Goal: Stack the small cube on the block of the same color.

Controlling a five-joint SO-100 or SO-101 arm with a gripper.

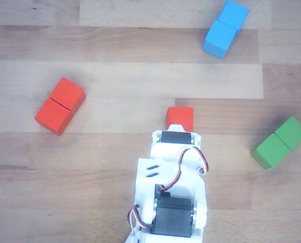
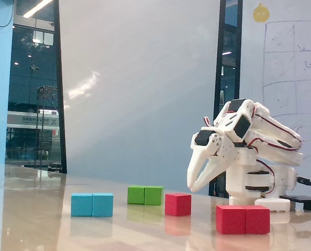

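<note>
A: What does the white two-finger gripper (image 2: 195, 187) hold?

B: Nothing. In the fixed view its fingers hang just above the wooden tabletop (image 1: 130, 81), closed or nearly so, tips clear of the small red wooden cube (image 2: 178, 204).

A: Where does that cube sit?

B: Mid-table in the other view (image 1: 180, 117), just beyond the arm. The red grooved oblong block (image 1: 60, 106) lies well apart toward the left edge, a blue grooved block (image 1: 225, 28) at the top edge, a green grooved block (image 1: 280, 142) at the right edge.
</note>
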